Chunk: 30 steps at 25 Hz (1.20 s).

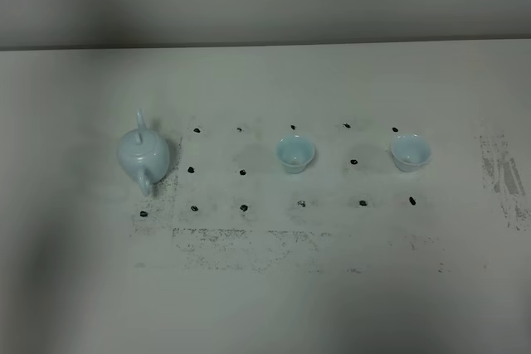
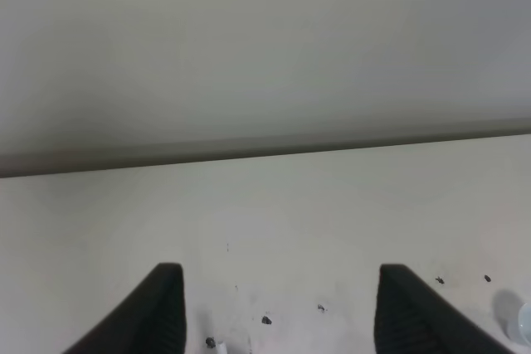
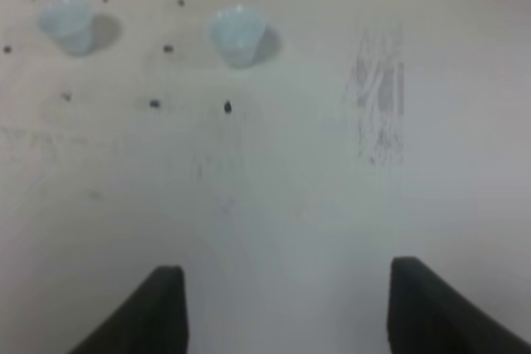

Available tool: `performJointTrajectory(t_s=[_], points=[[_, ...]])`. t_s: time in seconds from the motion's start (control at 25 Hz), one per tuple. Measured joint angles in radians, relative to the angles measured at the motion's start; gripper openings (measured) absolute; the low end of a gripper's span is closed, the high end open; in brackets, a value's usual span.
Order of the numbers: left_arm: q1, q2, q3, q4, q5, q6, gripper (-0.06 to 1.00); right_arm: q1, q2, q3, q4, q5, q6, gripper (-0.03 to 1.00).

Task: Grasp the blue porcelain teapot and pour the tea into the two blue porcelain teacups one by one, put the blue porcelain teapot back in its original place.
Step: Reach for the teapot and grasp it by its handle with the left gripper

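1. Three pale pieces stand in a row on the white table [image 1: 265, 304] in the high view. The blue porcelain teapot [image 1: 143, 155] is at the left, lid on, with its spout toward the wall and its loop handle toward the near edge. The centre teacup [image 1: 295, 153] sits well apart to its right, and the right teacup [image 1: 410, 152] farther right again. Both cups are upright, mouths up. Black dots [image 1: 243, 173] form a grid around them, and grey scuff marks [image 1: 502, 172] streak the tabletop at the far right
2. Seen from the left wrist, the left gripper [image 2: 282, 317] hangs above the table. Its two dark fingers [image 2: 162, 312] are spread wide, clasping nothing, with only bare tabletop and a few black dots between them. The table's far edge and the grey wall [image 2: 265, 55] lie ahead
3. Seen from the right wrist, in a soft, blurred picture, the right gripper [image 3: 286, 312] is likewise parted, its fingers [image 3: 423, 308] wide apart and holding nothing. Ahead stand the right teacup [image 3: 238, 35] and the centre teacup [image 3: 70, 22], both well clear of the fingers. The scuff marks [image 3: 382, 97] lie near the right teacup, on the side away from its twin
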Motion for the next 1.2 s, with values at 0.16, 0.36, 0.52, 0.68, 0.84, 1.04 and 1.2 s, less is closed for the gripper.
performJointTrajectory(t_s=[0.16,0.36,0.52,0.68,0.84,1.04,1.2], points=[[0.0,0.0,0.0,0.0,0.0,0.003,0.52,0.0,-0.043,0.001,0.0,-0.002,-0.004,0.54],[0.0,0.0,0.0,0.0,0.0,0.004,0.52,0.0,-0.044,0.001,0.0,-0.002,-0.007,0.54],[0.0,0.0,0.0,0.0,0.0,0.004,0.52,0.0,-0.044,0.001,0.0,-0.002,-0.006,0.54],[0.0,0.0,0.0,0.0,0.0,0.004,0.52,0.0,-0.044,0.001,0.0,-0.002,-0.006,0.54],[0.0,0.0,0.0,0.0,0.0,0.004,0.52,0.0,-0.044,0.001,0.0,-0.002,-0.006,0.54],[0.0,0.0,0.0,0.0,0.0,0.004,0.52,-0.021,-0.044,0.001,0.0,-0.003,-0.006,0.54],[0.0,0.0,0.0,0.0,0.0,0.004,0.52,-0.105,-0.044,0.001,0.012,-0.003,-0.006,0.54]])
